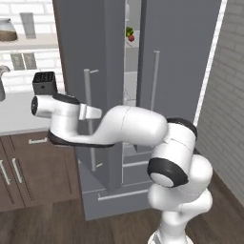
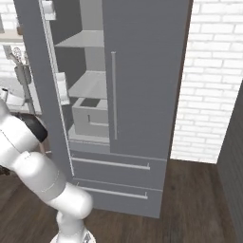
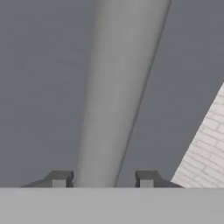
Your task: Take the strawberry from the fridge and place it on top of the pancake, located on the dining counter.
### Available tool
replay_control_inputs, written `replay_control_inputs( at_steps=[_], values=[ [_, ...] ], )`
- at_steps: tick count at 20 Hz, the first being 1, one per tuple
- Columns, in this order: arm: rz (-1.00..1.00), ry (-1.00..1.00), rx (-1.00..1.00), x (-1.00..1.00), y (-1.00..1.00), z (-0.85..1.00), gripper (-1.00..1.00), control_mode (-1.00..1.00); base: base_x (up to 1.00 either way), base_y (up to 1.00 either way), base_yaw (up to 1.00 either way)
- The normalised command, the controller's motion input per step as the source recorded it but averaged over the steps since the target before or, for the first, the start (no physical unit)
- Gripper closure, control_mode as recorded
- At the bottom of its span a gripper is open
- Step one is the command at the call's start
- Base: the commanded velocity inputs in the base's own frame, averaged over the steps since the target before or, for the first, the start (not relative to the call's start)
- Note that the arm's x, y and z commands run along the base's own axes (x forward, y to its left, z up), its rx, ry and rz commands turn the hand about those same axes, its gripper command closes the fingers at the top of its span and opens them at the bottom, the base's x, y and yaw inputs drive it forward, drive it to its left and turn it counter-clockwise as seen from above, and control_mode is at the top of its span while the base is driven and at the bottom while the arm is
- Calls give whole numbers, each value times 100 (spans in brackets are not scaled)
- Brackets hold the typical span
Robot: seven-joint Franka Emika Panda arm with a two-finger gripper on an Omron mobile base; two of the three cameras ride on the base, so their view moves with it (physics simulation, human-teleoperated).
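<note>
Strawberry: while the fridge door is standing only partly open, the strawberry [image 1: 131,37] is sitting on an upper shelf, just beside a green vegetable [image 1: 128,32], seen through the narrow gap between the doors.
Fridge: the fridge [image 1: 181,57] is showing its left door [image 1: 86,57] swung out part way; in the right base view the pale shelves [image 2: 88,85] and a box-like drawer [image 2: 90,116] are showing past the door edge.
Handle: the left door's handle [image 1: 88,109] is running upright, close to the arm's wrist; in the hand view a pale vertical bar [image 3: 118,87] is rising between the fingertips, probably this handle or the door's edge.
Gripper: the gripper [image 3: 103,179] is standing wide, fingertips [image 3: 60,179] well apart, holding nothing.
Step in hand: judging by this, the arm is working on opening the door wider.
Doing it well: the gap is looking too narrow for the hand, so the door should be swinging further before any reach; pulling along the door's arc, not straight back, should be keeping the grip from slipping.
Risk: the fruit is tiny beside the vegetable, so a hurried reach could be knocking either off the shelf.
Still ahead: picking, carrying, placing on the pancake.
</note>
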Motion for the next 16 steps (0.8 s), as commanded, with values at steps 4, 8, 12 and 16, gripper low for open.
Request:
replay_control_inputs(
  at_steps=[4, 8, 12, 16],
  values=[
    [0, -22, -2, -25, 30, -2, -100, -100, 0, 0, 0],
    [0, 0, -2, -58, 5, 1, -100, -100, 0, 0, 0],
    [4, -4, 1, -100, -3, 0, -100, -100, 0, 0, 0],
    [16, -2, 8, -100, -59, 0, -100, -100, 0, 0, 0]
  ],
)
